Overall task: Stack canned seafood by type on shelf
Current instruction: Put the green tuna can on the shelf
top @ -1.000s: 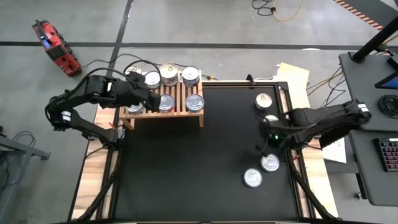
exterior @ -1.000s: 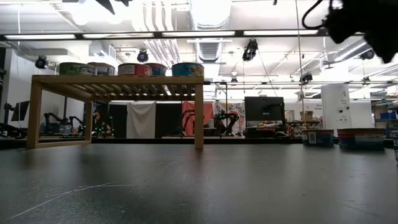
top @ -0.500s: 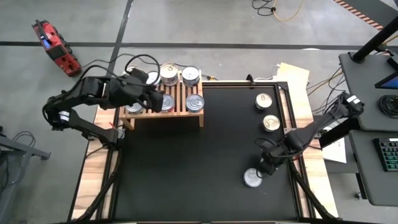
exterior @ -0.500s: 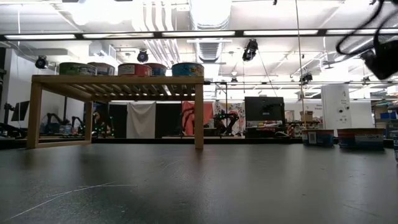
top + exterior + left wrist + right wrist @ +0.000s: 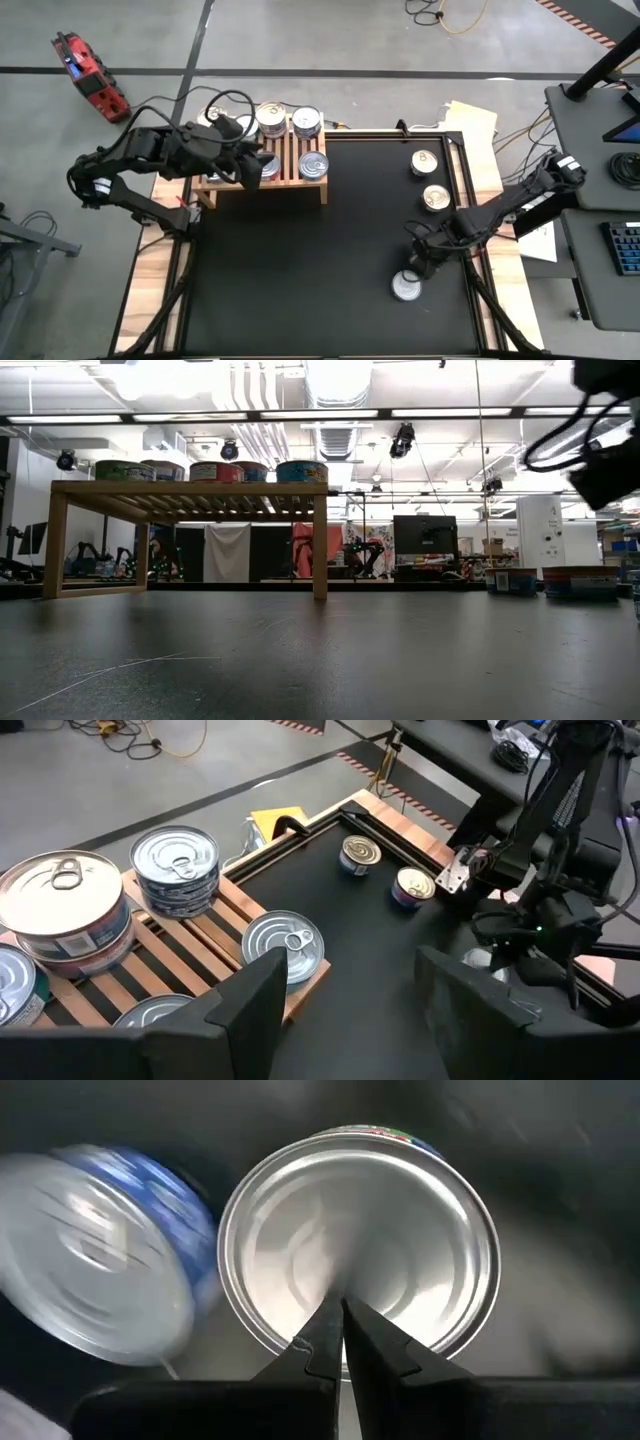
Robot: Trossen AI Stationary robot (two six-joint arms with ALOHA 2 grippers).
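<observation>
The light-wood shelf [image 5: 262, 165] stands at the table's far left and carries several tins [image 5: 175, 870], some stacked two high. My left gripper [image 5: 350, 1010] hovers open above the shelf's near side and holds nothing. Two more tins [image 5: 424, 161] [image 5: 436, 197] sit at the far right. Near the right edge lies a silver tin [image 5: 405, 287]. My right gripper [image 5: 420, 262] is shut over a second, silver-lidded tin [image 5: 400, 1230], which it hides in the high view. A blurred blue tin [image 5: 100, 1260] lies beside that one. My right gripper points its shut fingers [image 5: 330, 1330] from above at the middle of the silver tin's lid [image 5: 300, 1250]. I cannot tell whether the tips touch the lid. The tin sits flat on the table.
The black table mat [image 5: 320, 270] is bare between the shelf and the right-hand tins. Wooden table edges, cables and a desk with a keyboard [image 5: 625, 250] lie beyond the mat on the right. A red tool [image 5: 90, 75] lies on the floor at far left.
My right gripper has moved toward the table's near edge, from beside the far-right tins to above the two near-right tins, and now covers one of them in the high view. My left arm has shifted slightly over the shelf.
</observation>
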